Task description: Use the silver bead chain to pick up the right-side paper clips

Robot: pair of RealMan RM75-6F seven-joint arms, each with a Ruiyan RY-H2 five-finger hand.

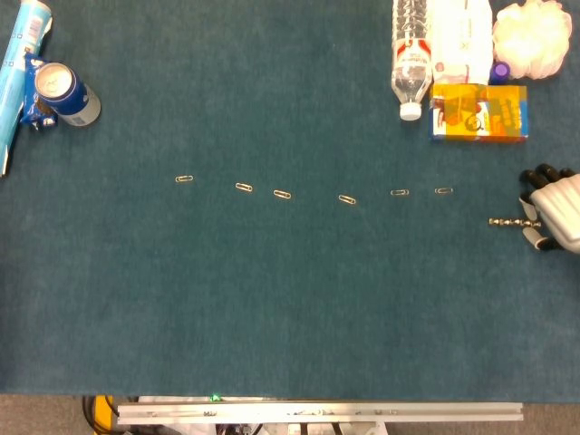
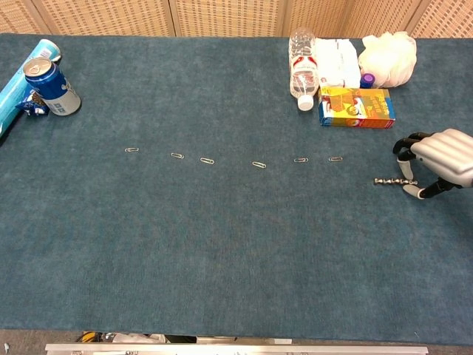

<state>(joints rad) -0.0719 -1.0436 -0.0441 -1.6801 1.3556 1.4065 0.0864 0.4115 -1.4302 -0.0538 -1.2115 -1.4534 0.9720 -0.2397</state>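
Observation:
Several paper clips lie in a row across the blue cloth; the rightmost ones are a clip (image 1: 443,190) (image 2: 335,159), another (image 1: 399,192) (image 2: 301,160) and a third (image 1: 347,199) (image 2: 259,164). My right hand (image 1: 553,211) (image 2: 440,163) is at the far right edge, to the right of that row. It pinches the silver bead chain (image 1: 507,221) (image 2: 390,181), whose free end sticks out leftward, level, just above the cloth. My left hand shows in neither view.
A water bottle (image 1: 411,54), a white pack (image 1: 458,36), an orange box (image 1: 478,112) and a white puff (image 1: 533,38) stand behind my right hand. A can (image 1: 62,94) and a blue tube (image 1: 23,54) lie at the far left.

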